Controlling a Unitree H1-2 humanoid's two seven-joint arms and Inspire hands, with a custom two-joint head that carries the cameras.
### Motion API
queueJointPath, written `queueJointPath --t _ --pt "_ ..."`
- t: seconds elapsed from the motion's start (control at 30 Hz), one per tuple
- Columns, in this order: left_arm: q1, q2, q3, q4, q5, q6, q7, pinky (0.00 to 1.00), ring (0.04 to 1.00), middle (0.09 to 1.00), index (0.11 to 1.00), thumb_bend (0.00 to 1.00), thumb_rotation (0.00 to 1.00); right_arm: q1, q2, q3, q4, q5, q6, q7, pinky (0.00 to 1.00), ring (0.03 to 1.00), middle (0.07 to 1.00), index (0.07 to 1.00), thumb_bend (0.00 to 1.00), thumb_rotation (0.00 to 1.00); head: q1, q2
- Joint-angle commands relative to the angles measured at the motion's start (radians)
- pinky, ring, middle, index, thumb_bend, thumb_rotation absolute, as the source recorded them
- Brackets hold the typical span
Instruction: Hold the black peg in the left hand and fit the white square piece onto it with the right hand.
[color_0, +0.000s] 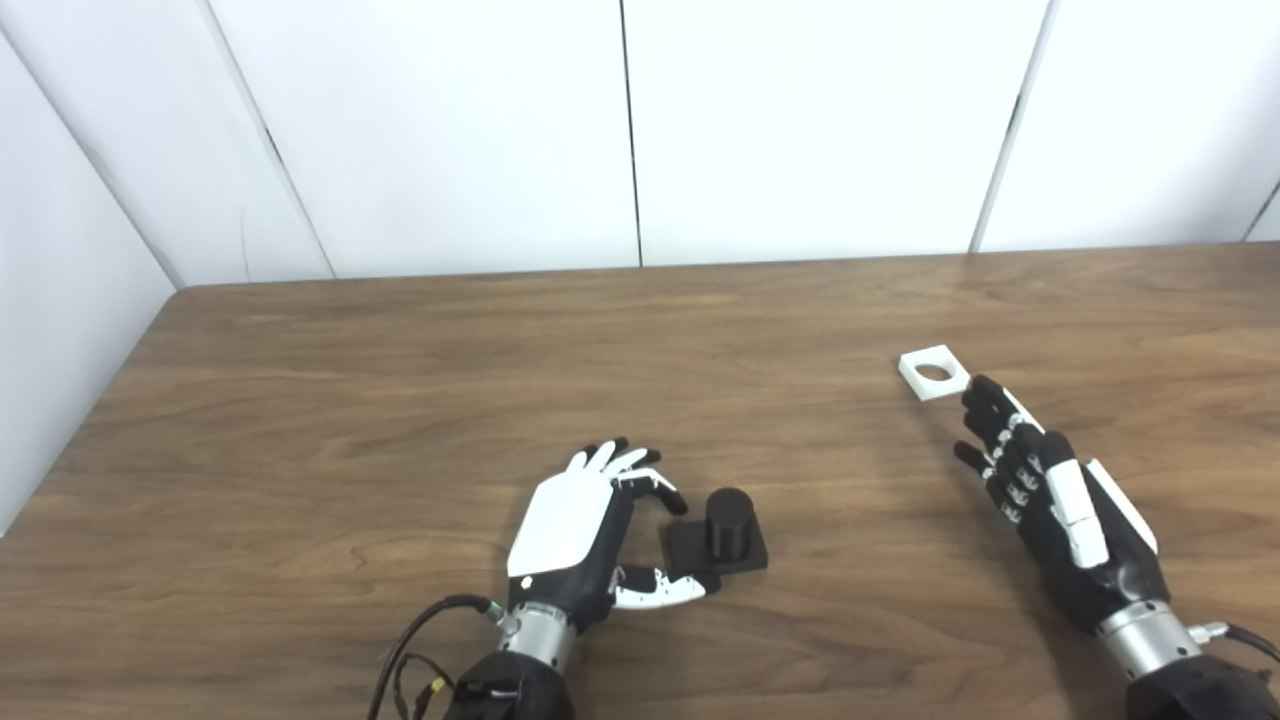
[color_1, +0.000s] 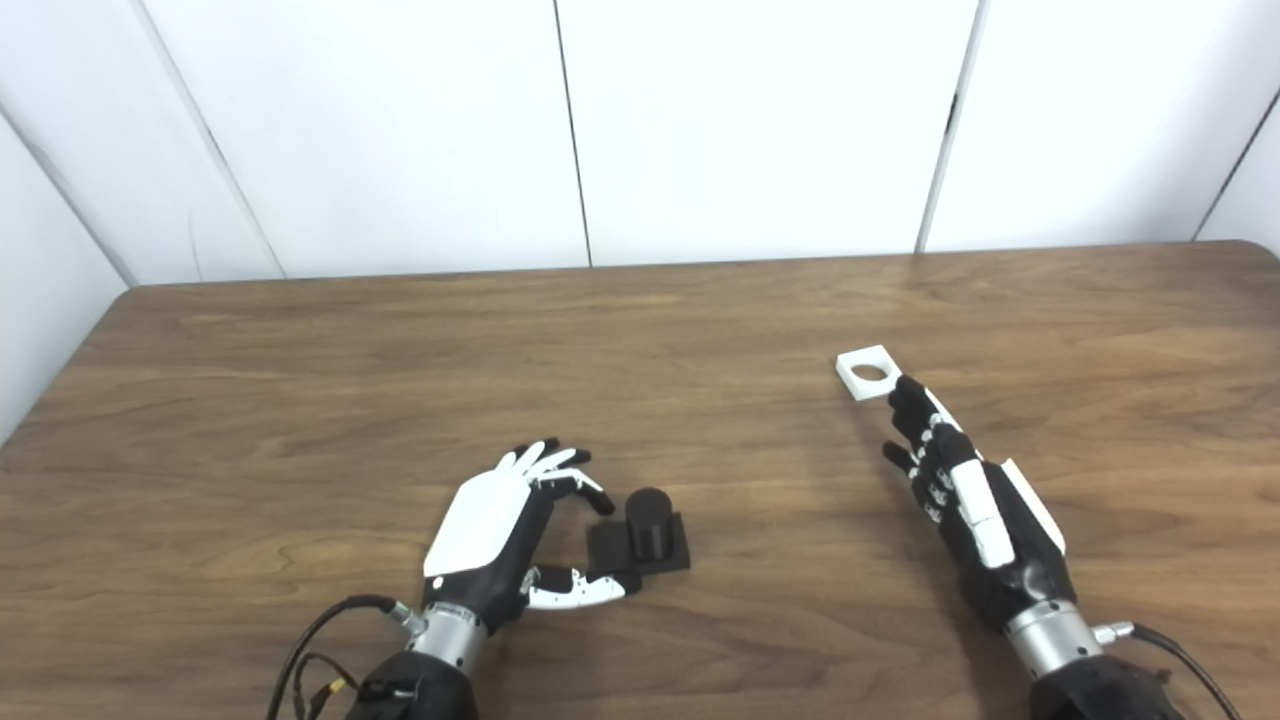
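Left hand (color_0: 580, 530) open beside black peg (color_0: 728, 522)

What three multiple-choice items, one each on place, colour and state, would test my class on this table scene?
1. The white square piece lies:
A. far right, by the right robot hand
B. on the peg
C. at the left edge

2. The peg is:
A. red
B. black
C. white

3. The left robot hand is:
A. lifting the peg
B. open beside the peg
C. out of view

Key: 1 A, it lies flat at the right fingertips. 2 B, cylinder and base are both black. 3 B, its fingers are spread around the base, which sits on the table.
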Motion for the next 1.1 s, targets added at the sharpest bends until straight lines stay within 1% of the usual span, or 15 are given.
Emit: queueJointPath --t 0.0,0.3,0.4,0.43,0.6,0.73,0.8,0.87,0.9,0.93,0.97,1.0,1.03,1.07 --pt "0.004 0.014 0.006 0.011 0.012 0.017 -0.003 1.0 0.978 0.881 0.494 0.52 0.07 -0.025 -0.003 -0.014 -0.047 0.027 0.003 -0.007 0.98 1.0 0.978 0.966 0.75 0.91 0.001 0.001" --pt "0.007 0.007 0.009 0.002 0.011 0.018 0.0 1.0 0.98 0.881 0.491 0.52 0.07 -0.029 -0.011 -0.029 -0.064 0.028 0.023 -0.014 0.96 1.0 0.969 0.957 0.77 0.92 0.001 0.012" --pt "0.008 0.006 0.01 0.0 0.008 0.017 -0.001 1.0 0.981 0.882 0.49 0.52 0.06 -0.036 -0.016 -0.033 -0.064 0.032 0.008 -0.01 0.96 1.0 0.969 0.952 0.74 0.93 0.0 0.012" --pt "0.008 0.007 0.01 -0.001 0.007 0.017 -0.002 1.0 0.985 0.884 0.491 0.52 0.06 -0.038 -0.016 -0.037 -0.064 0.04 0.004 -0.008 0.97 1.0 0.968 0.956 0.73 0.92 -0.001 0.012" --pt "0.009 0.006 0.009 -0.001 0.005 0.019 -0.007 1.0 0.987 0.886 0.49 0.52 0.06 -0.046 -0.019 -0.05 -0.066 0.059 -0.001 -0.005 0.98 1.0 0.967 0.958 0.71 0.91 -0.001 0.012" --pt "0.009 0.005 0.008 -0.001 0.004 0.02 -0.008 1.0 0.987 0.887 0.491 0.52 0.06 -0.049 -0.026 -0.05 -0.077 0.046 0.009 -0.012 0.96 1.0 0.96 0.956 0.71 0.91 -0.001 0.01" --pt "0.008 0.004 0.008 -0.001 0.005 0.02 -0.007 1.0 0.986 0.887 0.491 0.52 0.06 -0.051 -0.03 -0.049 -0.081 0.04 0.003 -0.01 0.96 1.0 0.959 0.96 0.71 0.92 -0.001 0.012" --pt "0.008 0.003 0.007 -0.003 0.008 0.022 -0.008 1.0 0.985 0.886 0.491 0.52 0.06 -0.054 -0.037 -0.045 -0.084 0.02 0.0 -0.014 0.96 0.996 0.954 0.954 0.7 0.93 -0.002 0.011" --pt "0.008 0.003 0.007 -0.004 0.008 0.023 -0.01 1.0 0.985 0.885 0.491 0.52 0.06 -0.06 -0.041 -0.041 -0.087 -0.013 -0.004 -0.025 0.95 0.995 0.954 0.949 0.7 0.93 -0.002 0.011" --pt "0.009 0.002 0.008 -0.004 0.006 0.023 -0.01 1.0 0.985 0.885 0.49 0.52 0.06 -0.067 -0.048 -0.036 -0.092 -0.055 -0.005 -0.038 0.93 0.983 0.95 0.938 0.69 0.9 -0.002 0.011" --pt "0.01 0.002 0.009 -0.004 0.004 0.023 -0.009 0.99 0.983 0.884 0.49 0.52 0.06 -0.079 -0.057 -0.031 -0.096 -0.094 0.0 -0.049 0.91 0.974 0.947 0.933 0.7 0.85 -0.007 0.012" --pt "0.01 0.002 0.008 -0.004 0.005 0.024 -0.01 0.98 0.982 0.883 0.49 0.52 0.06 -0.092 -0.068 -0.027 -0.098 -0.135 0.005 -0.058 0.88 0.968 0.947 0.925 0.71 0.73 -0.008 0.012" --pt "0.01 0.002 0.008 -0.004 0.007 0.025 -0.011 0.98 0.981 0.883 0.49 0.52 0.06 -0.101 -0.074 -0.024 -0.1 -0.159 0.009 -0.062 0.86 0.959 0.944 0.914 0.72 0.65 -0.008 0.012" --pt "0.011 0.001 0.009 -0.004 0.007 0.025 -0.01 0.98 0.98 0.883 0.49 0.52 0.06 -0.118 -0.087 -0.015 -0.105 -0.203 0.018 -0.069 0.85 0.954 0.942 0.909 0.72 0.61 -0.008 0.012"
